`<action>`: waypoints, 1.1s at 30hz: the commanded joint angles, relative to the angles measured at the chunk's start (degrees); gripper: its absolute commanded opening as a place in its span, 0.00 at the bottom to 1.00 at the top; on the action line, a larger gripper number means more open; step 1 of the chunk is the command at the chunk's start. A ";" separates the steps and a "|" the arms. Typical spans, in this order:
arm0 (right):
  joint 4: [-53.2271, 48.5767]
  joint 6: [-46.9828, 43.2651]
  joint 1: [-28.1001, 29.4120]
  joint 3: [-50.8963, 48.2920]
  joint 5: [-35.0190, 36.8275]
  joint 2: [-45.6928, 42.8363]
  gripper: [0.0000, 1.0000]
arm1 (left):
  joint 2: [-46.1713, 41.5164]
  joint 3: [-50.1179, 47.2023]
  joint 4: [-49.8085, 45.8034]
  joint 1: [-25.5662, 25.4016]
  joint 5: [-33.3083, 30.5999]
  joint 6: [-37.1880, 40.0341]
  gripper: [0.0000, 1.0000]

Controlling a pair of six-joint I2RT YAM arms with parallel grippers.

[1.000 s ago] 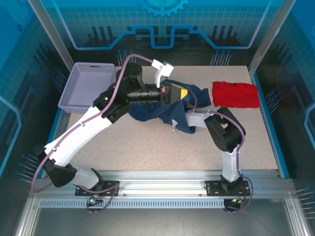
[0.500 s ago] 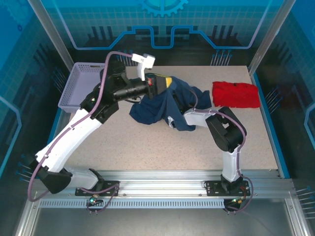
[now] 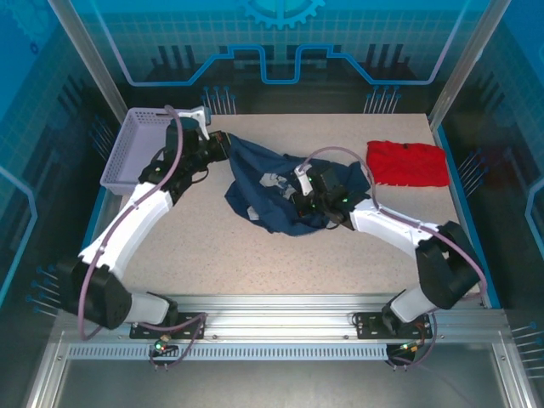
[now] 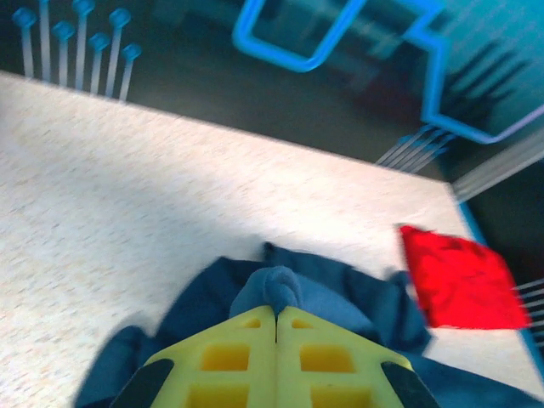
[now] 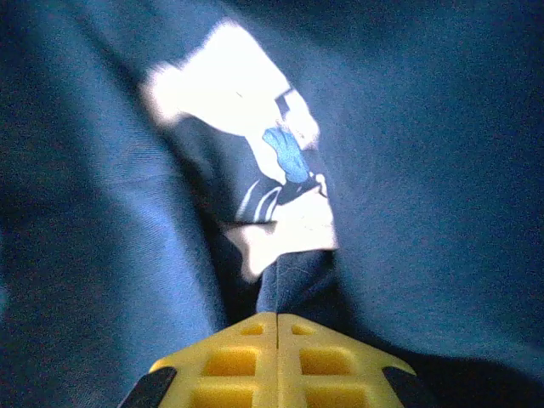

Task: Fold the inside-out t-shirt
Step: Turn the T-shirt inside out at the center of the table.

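Dark navy, plain: inside-out t-shirt (image 3: 259, 166); paler blue at bunched fold in left wrist view. White patch (image 5: 229, 93) on shirt, small blue mark inside, thin white lines below. Bright red, plain: folded garment (image 3: 406, 163). Lavender, fine mesh: basket (image 3: 144, 153). Beige, finely speckled: table (image 3: 255, 259). Yellow pads, black edges: left gripper (image 4: 276, 316), right gripper (image 5: 278, 320). White with black joints: left arm (image 3: 127, 234), right arm (image 3: 395, 228). Blue, cyan line pattern: back wall (image 3: 280, 47).

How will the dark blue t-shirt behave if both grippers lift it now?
Probably floppy: the t-shirt lies crumpled in soft folds, so it would likely sag between the grips. It seems light: the left gripper holds it by one small pinched fold. The right gripper is shut on bunched cloth, which should hardly slip.
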 commanded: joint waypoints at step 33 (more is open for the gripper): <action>2.35 -3.79 -17.89 4.62 -39.64 -9.99 0.00 | 6.40 -20.89 25.05 -6.70 26.74 7.76 0.72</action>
